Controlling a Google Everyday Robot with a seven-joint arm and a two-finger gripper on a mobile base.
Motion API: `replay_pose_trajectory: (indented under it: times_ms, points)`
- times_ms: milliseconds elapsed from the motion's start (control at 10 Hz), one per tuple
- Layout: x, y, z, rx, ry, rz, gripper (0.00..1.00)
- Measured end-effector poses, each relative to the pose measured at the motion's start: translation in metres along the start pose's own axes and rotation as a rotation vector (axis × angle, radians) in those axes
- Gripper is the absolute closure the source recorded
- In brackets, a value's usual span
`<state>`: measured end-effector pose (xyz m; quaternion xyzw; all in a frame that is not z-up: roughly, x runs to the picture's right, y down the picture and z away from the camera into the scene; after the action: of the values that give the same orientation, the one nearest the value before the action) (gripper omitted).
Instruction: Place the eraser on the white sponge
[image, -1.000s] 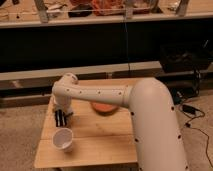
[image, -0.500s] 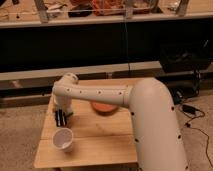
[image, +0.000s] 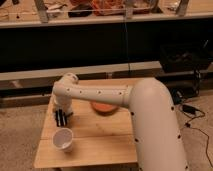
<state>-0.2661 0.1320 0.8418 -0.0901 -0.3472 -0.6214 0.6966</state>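
My gripper (image: 60, 118) hangs low over the left part of the small wooden table (image: 100, 145), at the end of the white arm (image: 100, 95) that reaches in from the right. It shows only as a dark shape just above the tabletop. The eraser does not show in this view; it may be hidden at the gripper. No white sponge is in view. A white cup (image: 63, 139) stands upright just in front of the gripper, a short gap apart from it.
An orange-brown round dish (image: 103, 108) lies on the table behind the arm, near the middle. A dark shelf unit (image: 100, 45) runs along the back. Cables and a black box (image: 187, 107) lie on the floor to the right.
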Motion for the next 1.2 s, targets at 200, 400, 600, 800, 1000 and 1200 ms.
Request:
replay_pose_trajectory:
  times_ms: [200, 400, 600, 800, 1000, 1200]
  points:
    - [0.0004, 0.0002, 0.0001, -0.001, 0.0, -0.004, 0.65]
    - [0.0004, 0.0001, -0.0001, -0.001, -0.001, -0.009, 0.65]
    - [0.0003, 0.0004, 0.0003, -0.001, -0.003, -0.014, 0.65]
    - [0.0005, 0.0008, 0.0003, -0.002, -0.005, -0.02, 0.65]
    - [0.0005, 0.0009, 0.0003, -0.002, -0.005, -0.024, 0.65]
    - [0.0007, 0.0015, 0.0007, -0.004, -0.006, -0.029, 0.65]
